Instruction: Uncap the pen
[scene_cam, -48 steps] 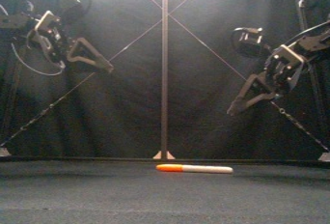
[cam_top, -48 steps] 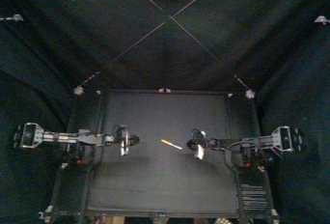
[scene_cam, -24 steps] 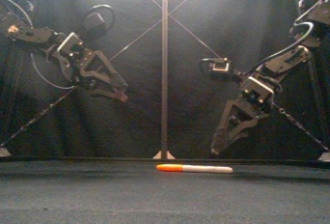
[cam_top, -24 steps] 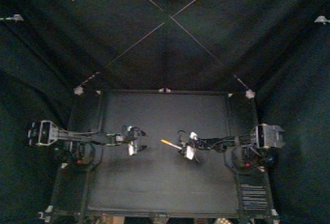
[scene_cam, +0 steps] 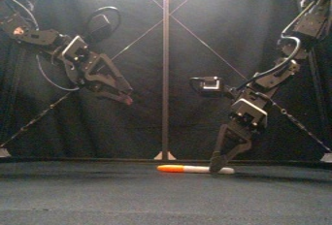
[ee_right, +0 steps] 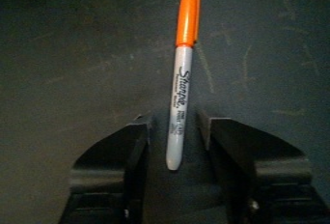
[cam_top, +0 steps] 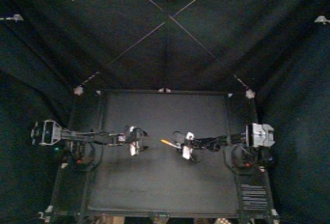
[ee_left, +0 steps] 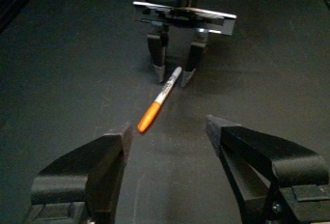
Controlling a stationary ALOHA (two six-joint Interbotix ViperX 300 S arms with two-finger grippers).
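Right gripper (scene_cam: 218, 164) low over table (scene_cam: 78, 198), jaws apart, straddling pen (scene_cam: 197, 169) barrel, not clamped. Orange cap (scene_cam: 170, 169) on. Left gripper (scene_cam: 123, 97) raised, jaws spread.

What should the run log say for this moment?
pen: flat on table, orange cap on | right gripper: low, jaws open astride pen | left gripper: raised, jaws open, clear of pen

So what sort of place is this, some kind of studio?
Probably a robot test booth: black curtains close in a small black table, where the right gripper is down at a lone pen and the left gripper hangs above.
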